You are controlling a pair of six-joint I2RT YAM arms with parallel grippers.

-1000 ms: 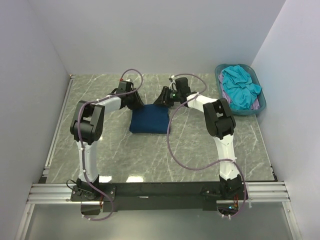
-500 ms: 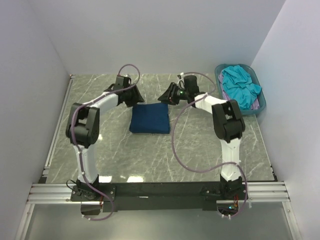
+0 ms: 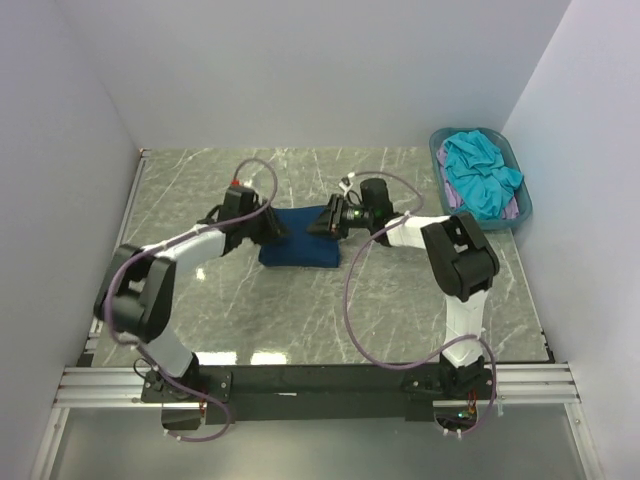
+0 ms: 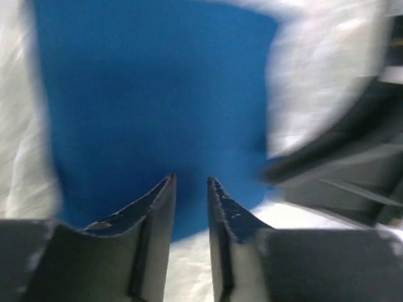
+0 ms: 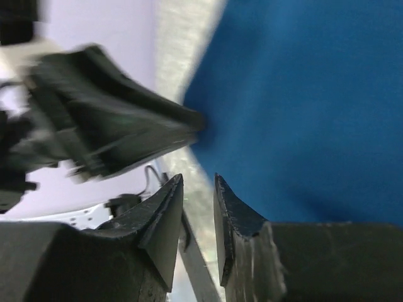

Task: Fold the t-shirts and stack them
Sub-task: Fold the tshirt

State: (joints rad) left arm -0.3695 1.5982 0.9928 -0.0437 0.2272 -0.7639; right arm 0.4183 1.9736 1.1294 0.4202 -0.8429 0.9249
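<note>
The navy t-shirt (image 3: pixel 300 247) lies folded into a small rectangle in the middle of the table. My left gripper (image 3: pixel 276 226) is low at its back left corner, and my right gripper (image 3: pixel 322 220) is low at its back right part. In the left wrist view the left gripper (image 4: pixel 190 179) stands narrowly open over the navy t-shirt (image 4: pixel 157 94), holding nothing. The right gripper (image 5: pixel 198 176) is also narrowly open at the edge of the navy t-shirt (image 5: pixel 315 94), holding nothing. A turquoise t-shirt (image 3: pixel 480 175) fills the basket, and a lilac t-shirt (image 3: pixel 513 210) peeks out under it.
The teal plastic basket (image 3: pixel 440 152) stands at the back right corner against the wall. White walls close the table on three sides. Purple cables loop off both arms above the marble tabletop (image 3: pixel 250 310). Both wrist views are motion-blurred.
Both grippers came forward and up from behind the navy t-shirt over its back edge, closing in on each other. The shirt has not shifted.
</note>
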